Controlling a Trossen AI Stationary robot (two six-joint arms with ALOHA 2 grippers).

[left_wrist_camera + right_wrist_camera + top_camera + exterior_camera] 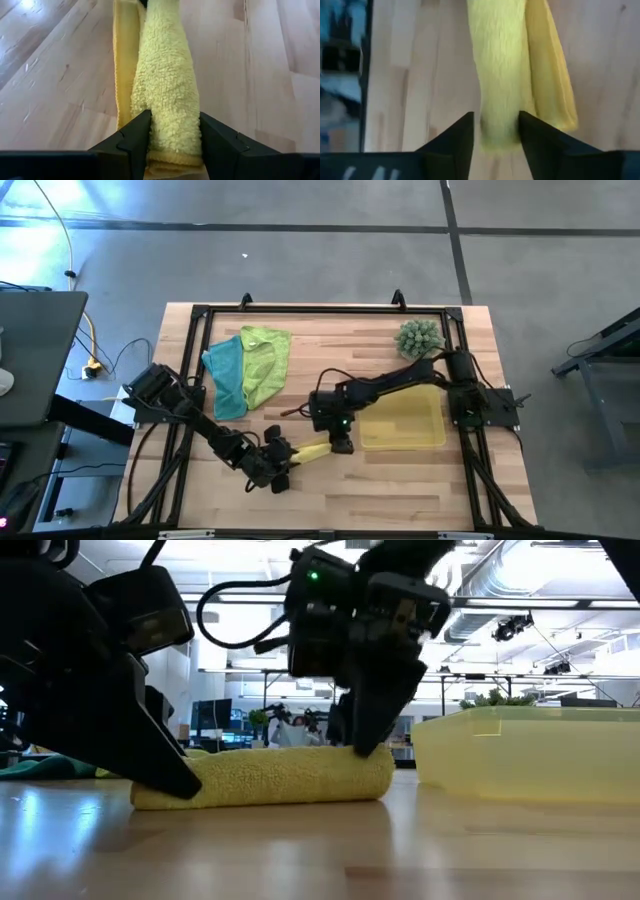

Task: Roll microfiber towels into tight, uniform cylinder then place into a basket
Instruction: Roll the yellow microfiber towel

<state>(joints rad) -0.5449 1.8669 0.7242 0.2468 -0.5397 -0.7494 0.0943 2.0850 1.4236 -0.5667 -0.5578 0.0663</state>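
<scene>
The yellow towel [310, 450] lies rolled into a cylinder [270, 778] on the table, near the front. A loose flap [124, 60] lies flat beside it. My left gripper [175, 135] is shut on the roll's left end. My right gripper [496, 132] stands open at the roll's right end [497, 125], one finger on either side. The teal towel [225, 375] and the green towel [265, 360] lie crumpled together at the far left. The yellow basket [405, 420] sits on the table to the right of the roll. My left gripper pinches the roll's left end [170, 125] between its two fingers, one on each side of the cylinder. The fingers slant down from the table's near left and point along the roll. The roll lies on the table. My right gripper's fingers flank the roll's right end; I cannot tell whether they touch it.
A spiky green plant [418, 337] stands at the far right, behind the basket. A black frame [300, 308] runs around the tabletop. Bare wood lies in front of the roll and the basket.
</scene>
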